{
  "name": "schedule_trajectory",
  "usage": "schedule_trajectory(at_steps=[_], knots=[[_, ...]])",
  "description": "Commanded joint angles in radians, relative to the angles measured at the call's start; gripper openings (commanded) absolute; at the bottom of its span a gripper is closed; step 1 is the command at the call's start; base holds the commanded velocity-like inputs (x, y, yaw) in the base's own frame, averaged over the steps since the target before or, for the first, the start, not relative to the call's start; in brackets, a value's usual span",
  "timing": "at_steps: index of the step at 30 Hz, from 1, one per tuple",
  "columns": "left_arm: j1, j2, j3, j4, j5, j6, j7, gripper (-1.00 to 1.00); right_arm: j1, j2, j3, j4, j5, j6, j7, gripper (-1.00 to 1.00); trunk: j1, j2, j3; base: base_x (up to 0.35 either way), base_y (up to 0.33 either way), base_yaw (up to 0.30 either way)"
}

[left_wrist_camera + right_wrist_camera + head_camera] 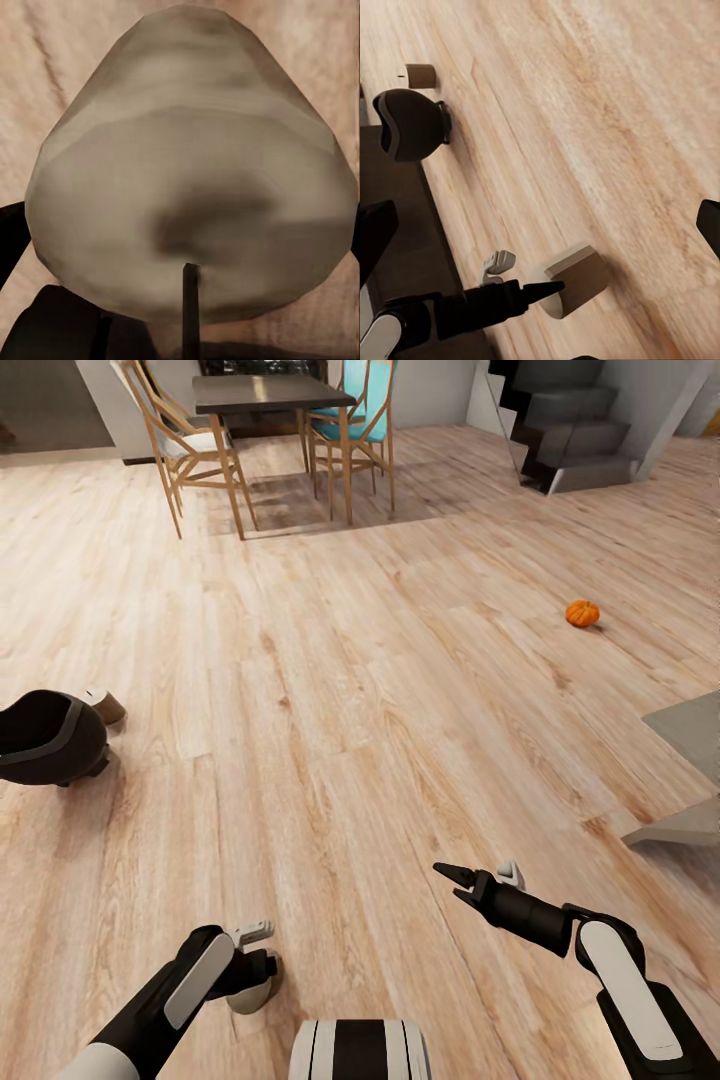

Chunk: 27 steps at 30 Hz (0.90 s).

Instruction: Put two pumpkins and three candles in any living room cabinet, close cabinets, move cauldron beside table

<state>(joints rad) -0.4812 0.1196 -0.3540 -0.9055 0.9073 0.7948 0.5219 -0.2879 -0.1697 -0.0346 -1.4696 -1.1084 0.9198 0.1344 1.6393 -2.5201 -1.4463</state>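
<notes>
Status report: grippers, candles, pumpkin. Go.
Left gripper shut on a candle. Right gripper open, holding nothing. Second candle beside the cauldron; pumpkin on the floor ahead-right, no obstacle before it.

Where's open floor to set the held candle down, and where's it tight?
Widest bare floor: between the dining table with its chairs, the pumpkin and the cauldron. Also bare: the boards between the two arms. Crowded by the cauldron, where another candle sits beside it, and at the left pincer, closed on a candle.
</notes>
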Motion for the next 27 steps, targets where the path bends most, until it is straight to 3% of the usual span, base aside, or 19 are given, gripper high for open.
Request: schedule_trajectory(at_steps=[1, 5, 9, 13, 14, 15, 18, 27], knots=[[0.000, 0.001, -0.003, -0.002, 0.012, 0.001, 0.009, -1.00, 0.000, 0.000, -0.001, 0.000, 0.010, 0.005, 0.010, 1.00, -0.001, 0.000, 0.003, 0.000, 0.000, 0.000], [0.000, 0.003, -0.002, -0.008, 0.016, 0.005, 0.011, -1.00, 0.000, 0.001, -0.001, 0.000, 0.010, 0.007, 0.010, 1.00, -0.002, 0.001, 0.019, 0.000, 0.000, 0.000], [0.002, 0.010, -0.001, -0.092, 0.021, 0.015, 0.012, -1.00, 0.000, 0.001, -0.001, 0.000, 0.009, 0.011, 0.009, 1.00, -0.004, 0.002, 0.034, 0.000, 0.000, 0.000], [0.004, 0.012, 0.006, -0.119, 0.023, 0.028, 0.012, -1.00, 0.000, 0.002, -0.002, 0.000, 0.005, 0.013, 0.008, 1.00, -0.006, 0.003, 0.050, 0.000, 0.000, 0.000], [0.004, 0.013, 0.024, -0.119, 0.032, 0.029, 0.013, -1.00, 0.000, 0.001, -0.002, -0.002, 0.003, 0.014, 0.007, 1.00, -0.006, 0.003, 0.054, 0.000, 0.000, 0.000], [0.004, 0.015, 0.092, -0.117, 0.066, 0.032, 0.015, -1.00, 0.000, 0.001, -0.001, -0.003, -0.001, 0.016, 0.007, 1.00, -0.007, 0.003, 0.057, 0.000, 0.000, 0.000], [0.004, 0.017, 0.154, -0.113, 0.088, 0.054, 0.016, -1.00, 0.000, 0.002, -0.001, -0.001, 0.007, 0.015, 0.006, 1.00, -0.008, 0.004, 0.069, 0.000, 0.000, 0.000], [0.004, 0.018, 0.179, -0.112, 0.090, 0.092, 0.018, -1.00, 0.000, 0.005, -0.002, -0.001, 0.010, 0.010, 0.007, 1.00, -0.012, 0.006, 0.104, -0.001, 0.000, 0.000]])
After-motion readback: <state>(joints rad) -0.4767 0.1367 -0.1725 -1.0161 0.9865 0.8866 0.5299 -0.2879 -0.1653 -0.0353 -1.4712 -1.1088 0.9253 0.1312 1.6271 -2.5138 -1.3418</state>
